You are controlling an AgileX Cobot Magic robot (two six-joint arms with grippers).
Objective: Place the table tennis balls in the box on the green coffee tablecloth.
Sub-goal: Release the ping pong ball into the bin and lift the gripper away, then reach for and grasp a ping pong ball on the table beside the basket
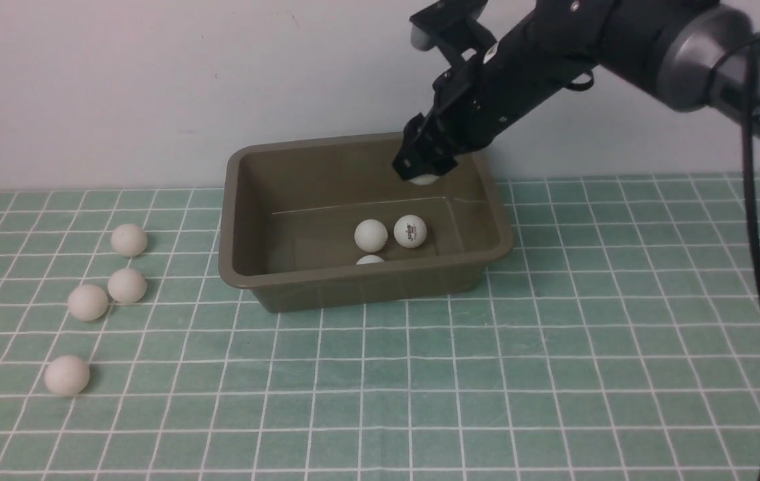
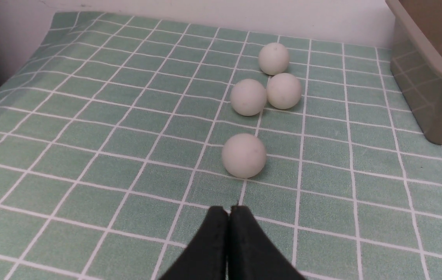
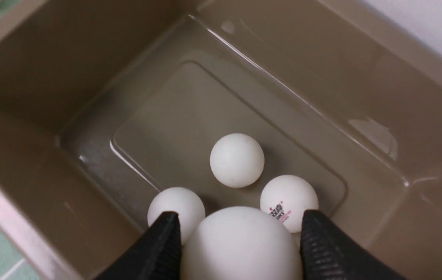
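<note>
The olive-brown box (image 1: 239, 267) stands on the green coffee tablecloth (image 1: 553, 347). Three table tennis balls lie on its floor, one plain (image 1: 371, 235), one with a logo (image 1: 410, 231), one half hidden by the near wall (image 1: 370, 259). My right gripper (image 1: 424, 175) hangs over the box's far right part, shut on another ball (image 3: 240, 245) between both fingers (image 3: 318, 241). Several balls lie on the cloth left of the box (image 1: 129, 240) (image 1: 67, 375). My left gripper (image 2: 228, 212) is shut and empty, well short of the nearest ball (image 2: 243, 155); it is out of the front view.
A pale wall (image 1: 152, 87) runs right behind the box. The right arm's black cable (image 1: 757, 280) hangs down at the far right of the front view. The cloth's left edge (image 2: 18, 62) drops off well to the left of the loose balls.
</note>
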